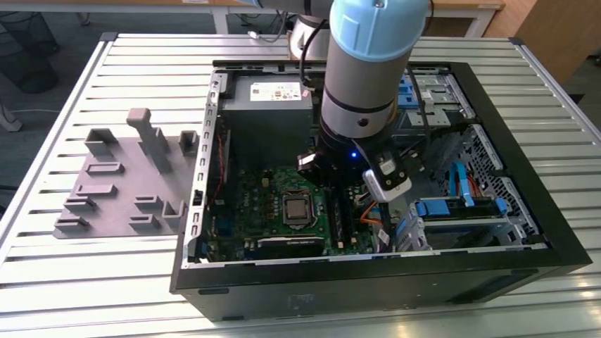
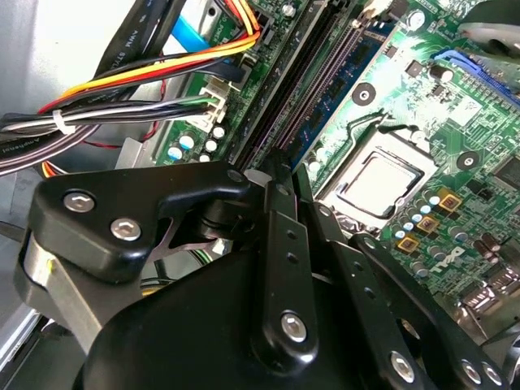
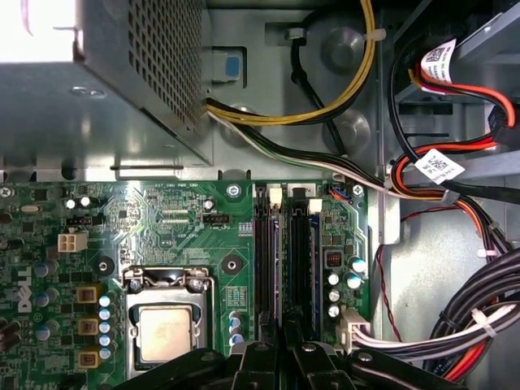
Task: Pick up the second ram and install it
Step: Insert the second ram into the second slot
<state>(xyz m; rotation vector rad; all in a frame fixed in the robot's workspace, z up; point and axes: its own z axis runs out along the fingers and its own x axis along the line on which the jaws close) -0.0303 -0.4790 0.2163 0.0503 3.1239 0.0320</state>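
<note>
Closest up, the black gripper (image 2: 286,175), jaws squeezed nearly shut, seemingly on the thin top edge of the second ram (image 3: 299,268). Stands in a slot on the motherboard (image 3: 162,211), inside the open computer case (image 1: 526,232). Looks almost done; hard to tell if pushed fully in. Grey holder blocks (image 1: 122,183) bare, on a ribbed metal table (image 1: 56,282). Wooden desk (image 1: 469,8) behind.

Motherboard (image 1: 272,211) on computer case (image 1: 526,232) floor. Processor socket (image 1: 298,209) on motherboard. Memory slots (image 3: 280,260) beside socket. Holder tray (image 1: 117,190) outside case, toward exterior view's left.
</note>
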